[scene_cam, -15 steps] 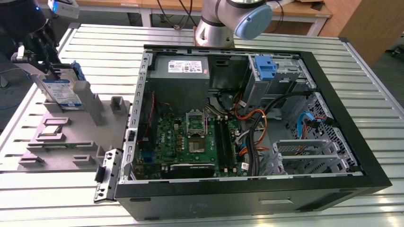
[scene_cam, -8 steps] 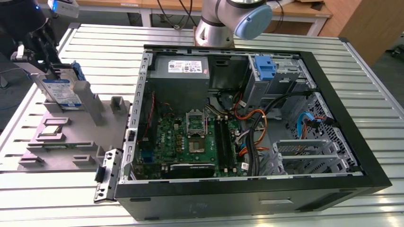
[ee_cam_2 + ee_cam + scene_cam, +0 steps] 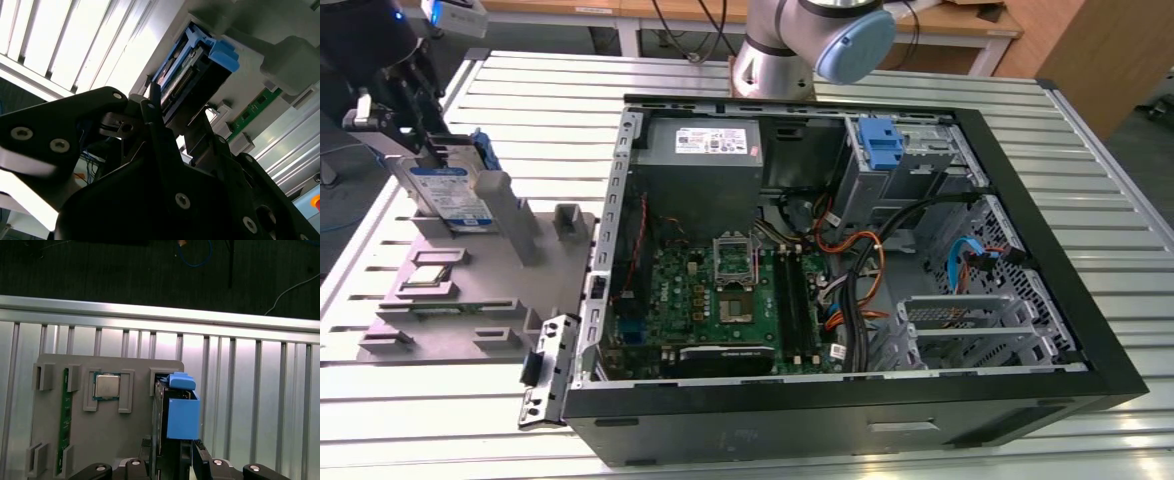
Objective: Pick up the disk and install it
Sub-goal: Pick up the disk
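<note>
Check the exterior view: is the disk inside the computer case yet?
No, the disk stands upright on the grey holder tray, outside the open computer case, at the exterior view's left.

Site: robotics lab or workshop | Evidence: robot arm (image 3: pixel 774 60) mounted on slatted metal table (image 3: pixel 547 90); opened computer case (image 3: pixel 854 430); grey parts fixture (image 3: pixel 547 275); wooden benches (image 3: pixel 974 28) behind.

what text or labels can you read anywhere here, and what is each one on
Nothing can be quoted: all print is too small or blurred.
disk: white-and-blue label, print unreadable.
grey box in the case: white sticker, print too small.
chip on the holder: no legible marking.
</note>
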Robot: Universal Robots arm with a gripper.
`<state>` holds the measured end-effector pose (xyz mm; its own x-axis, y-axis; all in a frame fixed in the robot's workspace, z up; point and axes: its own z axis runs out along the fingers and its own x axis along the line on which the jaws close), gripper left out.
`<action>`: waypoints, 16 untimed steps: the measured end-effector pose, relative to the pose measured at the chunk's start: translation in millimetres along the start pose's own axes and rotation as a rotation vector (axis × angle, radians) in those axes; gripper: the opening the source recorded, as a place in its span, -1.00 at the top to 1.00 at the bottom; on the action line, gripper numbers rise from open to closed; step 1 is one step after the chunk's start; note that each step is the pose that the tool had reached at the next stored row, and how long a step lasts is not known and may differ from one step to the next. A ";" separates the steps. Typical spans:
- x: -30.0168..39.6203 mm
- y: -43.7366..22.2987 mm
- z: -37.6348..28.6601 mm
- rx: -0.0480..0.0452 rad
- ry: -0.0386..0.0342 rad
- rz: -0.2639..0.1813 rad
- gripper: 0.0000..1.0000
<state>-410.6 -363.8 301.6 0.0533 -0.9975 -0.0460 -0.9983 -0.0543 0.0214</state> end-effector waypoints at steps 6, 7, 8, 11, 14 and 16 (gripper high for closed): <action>0.0 0.0 0.0 0.0000 0.0000 0.000 0.26; 0.0 0.0 0.0 0.0000 0.0000 0.000 0.26; 0.0 0.0 0.0 0.0000 0.0000 0.000 0.26; 0.0 0.0 0.0 0.0000 0.0000 0.001 0.26; 0.0 0.0 0.0 0.0000 0.0000 0.001 0.26; 0.0 0.0 0.0 0.0001 0.0000 0.001 0.26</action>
<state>-410.5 -363.9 301.6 0.0526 -0.9976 -0.0460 -0.9983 -0.0536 0.0213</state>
